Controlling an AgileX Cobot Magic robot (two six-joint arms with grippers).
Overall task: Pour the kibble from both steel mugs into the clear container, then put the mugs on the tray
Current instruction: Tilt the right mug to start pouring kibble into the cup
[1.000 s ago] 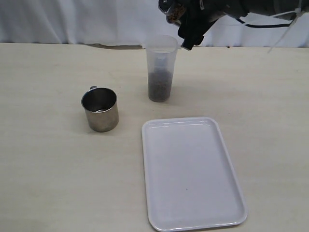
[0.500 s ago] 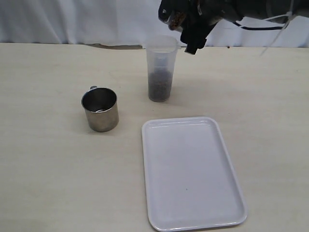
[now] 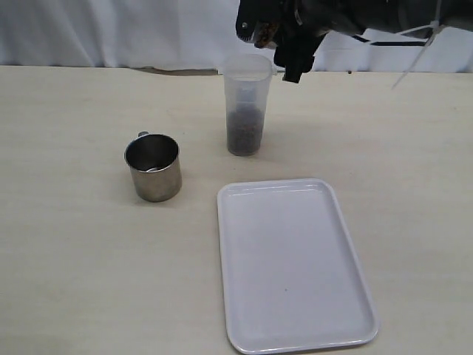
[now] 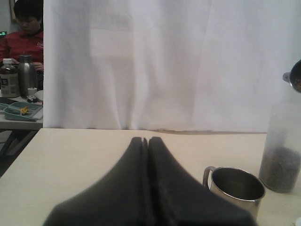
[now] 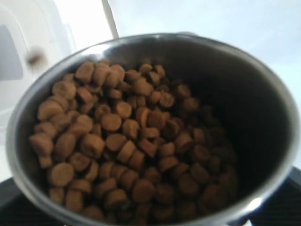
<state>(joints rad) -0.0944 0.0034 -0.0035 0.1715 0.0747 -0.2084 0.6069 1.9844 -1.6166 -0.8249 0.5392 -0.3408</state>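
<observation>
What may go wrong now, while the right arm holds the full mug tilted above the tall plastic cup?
1. The steel mug holds much kibble, and its mouth looks about as wide as the rim of the clear container. A fast tip may scatter pellets on the table.
2. The right gripper hangs close to the rim of that tall, narrow container. A bump may knock it over.

This looks like a lab or test room: a white curtain (image 4: 164, 66) closes off a plain beige table (image 3: 74, 259). Beside the curtain a person (image 4: 26, 28) in red sits at a desk (image 4: 19, 123) with a bottle (image 4: 8, 77) and a flask (image 4: 27, 73).
</observation>
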